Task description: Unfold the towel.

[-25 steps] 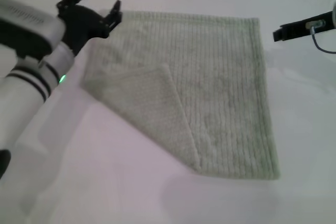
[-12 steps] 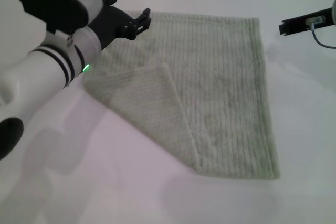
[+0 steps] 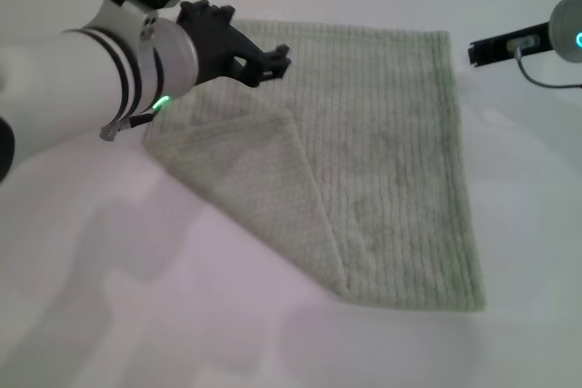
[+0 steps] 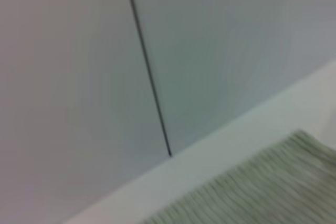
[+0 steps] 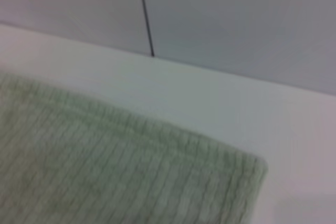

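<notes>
Left end effector (image 3: 269,61) hovers over the far left part of the towel (image 3: 382,161), its black fingers wide apart and holding nothing. Below it, toward the robot, one towel corner lies folded over onto the cloth on the white counter (image 3: 136,315). Right end effector (image 3: 486,50) waits beyond the towel's far right corner; I cannot tell its fingers' state. No writing is readable.
</notes>
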`<state>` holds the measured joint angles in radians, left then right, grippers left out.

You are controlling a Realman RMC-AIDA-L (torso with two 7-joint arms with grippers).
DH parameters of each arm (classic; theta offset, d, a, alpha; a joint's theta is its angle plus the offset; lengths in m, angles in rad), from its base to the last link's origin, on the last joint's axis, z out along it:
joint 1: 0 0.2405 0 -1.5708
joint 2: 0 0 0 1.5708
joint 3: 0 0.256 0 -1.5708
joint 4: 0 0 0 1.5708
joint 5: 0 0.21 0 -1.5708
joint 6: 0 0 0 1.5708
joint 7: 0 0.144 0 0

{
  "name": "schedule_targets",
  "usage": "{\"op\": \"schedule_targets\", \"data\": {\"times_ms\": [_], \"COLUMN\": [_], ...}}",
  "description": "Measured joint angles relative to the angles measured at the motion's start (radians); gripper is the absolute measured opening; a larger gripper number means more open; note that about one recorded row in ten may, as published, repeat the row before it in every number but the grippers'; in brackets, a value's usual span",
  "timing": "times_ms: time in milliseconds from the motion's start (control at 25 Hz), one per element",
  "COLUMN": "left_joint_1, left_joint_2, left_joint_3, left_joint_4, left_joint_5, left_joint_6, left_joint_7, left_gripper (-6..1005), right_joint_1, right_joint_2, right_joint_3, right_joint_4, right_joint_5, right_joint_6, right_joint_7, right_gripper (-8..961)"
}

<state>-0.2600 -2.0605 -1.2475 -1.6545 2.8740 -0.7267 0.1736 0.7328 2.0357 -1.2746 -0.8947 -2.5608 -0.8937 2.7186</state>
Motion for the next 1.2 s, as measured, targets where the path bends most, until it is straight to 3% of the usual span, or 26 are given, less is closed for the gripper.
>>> {"op": "schedule_targets", "data": {"times_ms": [40,240,440,640,1200], "left_joint_1": [-0.013,-0.052,-0.058,-0.059,-0.103], "left_joint_2": [0.0,-0.005,-0.007,-0.007,-0.009], "left_joint_3": [0.0,0.005,0.024,0.036,0.062], "left_joint_4": [-0.032,-0.031,-0.02,-0.017,0.051], "left_joint_5": [0.001,-0.005,-0.006,-0.007,-0.007], "left_joint_6": [-0.071,-0.18,-0.198,-0.194,-0.166], "left_joint_7": [0.004,0.022,0.022,0.023,0.024], "left_gripper": [802,802,802,802,802], "right_joint_1": [0.0,0.04,0.131,0.17,0.164], "right_joint_2": [0.0,0.0,0.002,0.005,0.014], "right_joint_3": [0.004,-0.002,-0.01,-0.011,-0.011], "right_joint_4": [0.009,0.092,0.252,0.334,0.375], "right_joint_5": [0.009,0.074,0.094,0.114,0.116], "right_joint_6": [0.025,0.101,0.161,0.187,0.193], "right_joint_7": [0.0,-0.057,-0.113,-0.14,-0.14], "right_gripper": [-1,0,0,-1,-1]}}
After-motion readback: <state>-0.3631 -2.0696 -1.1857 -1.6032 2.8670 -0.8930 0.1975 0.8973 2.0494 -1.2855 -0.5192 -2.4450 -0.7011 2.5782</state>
